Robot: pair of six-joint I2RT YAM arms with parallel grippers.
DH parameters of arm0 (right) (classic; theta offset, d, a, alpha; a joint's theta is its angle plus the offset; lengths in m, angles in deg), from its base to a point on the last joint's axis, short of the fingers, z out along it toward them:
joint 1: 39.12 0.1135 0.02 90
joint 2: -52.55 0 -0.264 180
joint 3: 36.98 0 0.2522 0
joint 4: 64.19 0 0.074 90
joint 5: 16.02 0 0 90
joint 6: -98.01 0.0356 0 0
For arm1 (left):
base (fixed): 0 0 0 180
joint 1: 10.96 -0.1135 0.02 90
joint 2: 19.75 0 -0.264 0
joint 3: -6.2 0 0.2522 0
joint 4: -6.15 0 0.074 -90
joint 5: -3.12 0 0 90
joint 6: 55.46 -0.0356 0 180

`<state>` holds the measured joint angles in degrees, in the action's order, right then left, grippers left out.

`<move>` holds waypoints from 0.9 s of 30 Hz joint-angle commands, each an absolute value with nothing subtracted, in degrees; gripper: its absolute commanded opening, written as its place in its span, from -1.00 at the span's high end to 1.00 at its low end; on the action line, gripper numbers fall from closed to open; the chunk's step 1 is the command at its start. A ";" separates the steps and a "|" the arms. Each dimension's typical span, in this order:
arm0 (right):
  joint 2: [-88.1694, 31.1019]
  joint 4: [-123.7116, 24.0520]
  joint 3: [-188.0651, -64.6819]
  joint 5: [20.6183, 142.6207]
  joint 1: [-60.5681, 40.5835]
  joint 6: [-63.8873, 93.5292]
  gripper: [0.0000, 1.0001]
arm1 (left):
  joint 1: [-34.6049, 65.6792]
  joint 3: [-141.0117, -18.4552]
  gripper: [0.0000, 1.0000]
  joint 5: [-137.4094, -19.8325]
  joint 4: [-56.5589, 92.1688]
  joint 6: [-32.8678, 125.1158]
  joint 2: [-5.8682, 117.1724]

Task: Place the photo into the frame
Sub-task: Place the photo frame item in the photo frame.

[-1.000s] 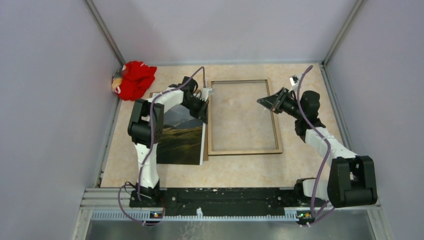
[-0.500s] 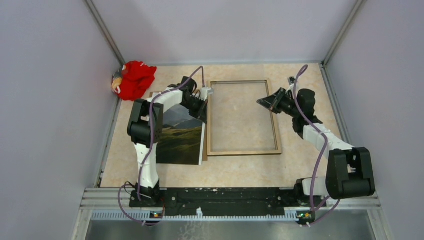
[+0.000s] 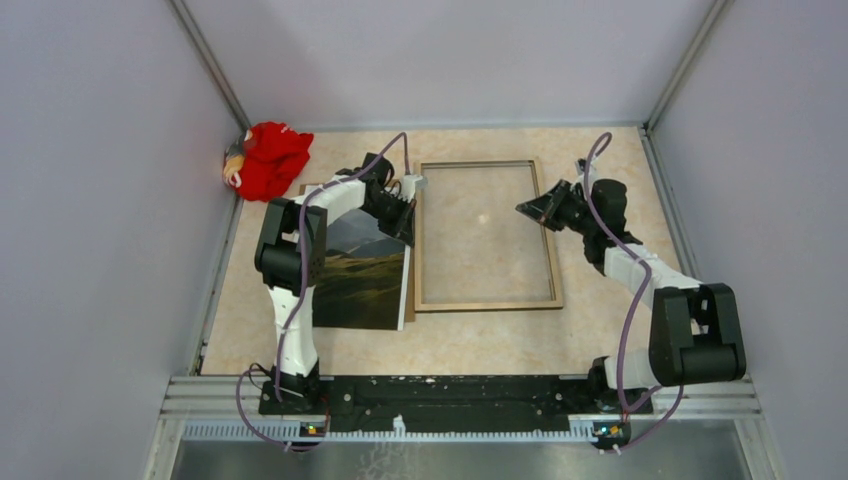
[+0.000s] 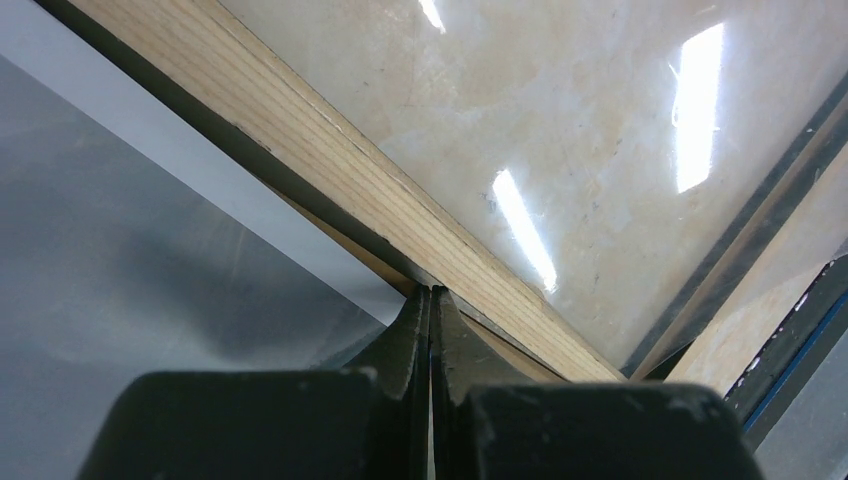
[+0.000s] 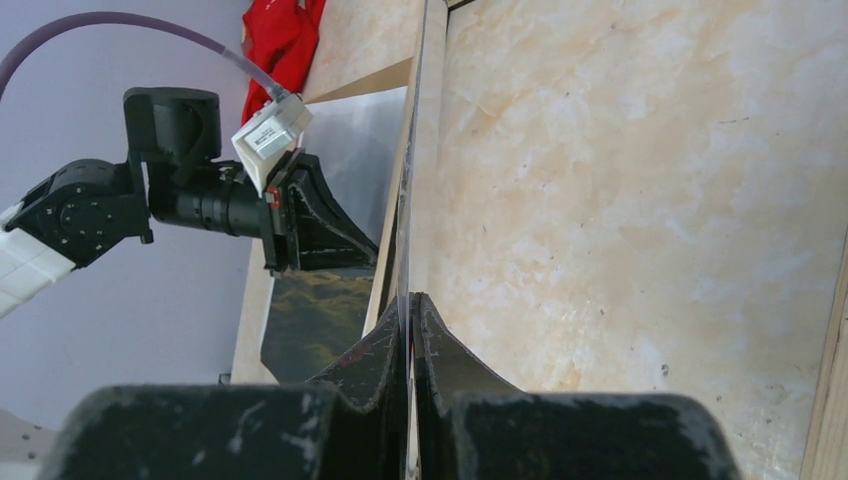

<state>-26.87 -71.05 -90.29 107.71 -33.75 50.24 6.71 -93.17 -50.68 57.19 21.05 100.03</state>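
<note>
The frame (image 3: pixel 487 302) lies back up in the middle of the table, its tan wood showing. The photo (image 3: pixel 360 275) lies face up to its left on a brown backing board (image 3: pixel 409 300). My left gripper (image 3: pixel 405 215) is shut, its tips (image 4: pixel 431 291) at the photo's right edge (image 4: pixel 120 250), against the frame's left rail (image 4: pixel 330 160). My right gripper (image 3: pixel 522 207) is shut on the right edge of the clear pane (image 4: pixel 560 130) over the frame's right side. In the right wrist view (image 5: pixel 410 297) the pane runs edge-on up from the jaws.
A red cloth (image 3: pixel 268 158) lies at the far left corner against the wall. Grey walls close in the table on three sides. The frame's right rail (image 5: pixel 832 400) shows beside my right gripper.
My right wrist has shifted a little left and its gripper has dipped slightly toward the frame, still holding the pane. The left arm, photo and frame have not moved.
</note>
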 commanded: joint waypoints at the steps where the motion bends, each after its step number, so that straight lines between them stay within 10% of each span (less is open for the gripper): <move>1: -27.73 -73.73 -91.86 111.32 -33.42 52.22 1.00 | 6.95 -93.17 1.00 -50.45 55.91 20.75 99.67; 27: -30.98 -66.63 -93.24 111.33 -33.41 52.61 1.00 | 7.58 -93.53 1.00 -50.50 55.50 21.10 100.01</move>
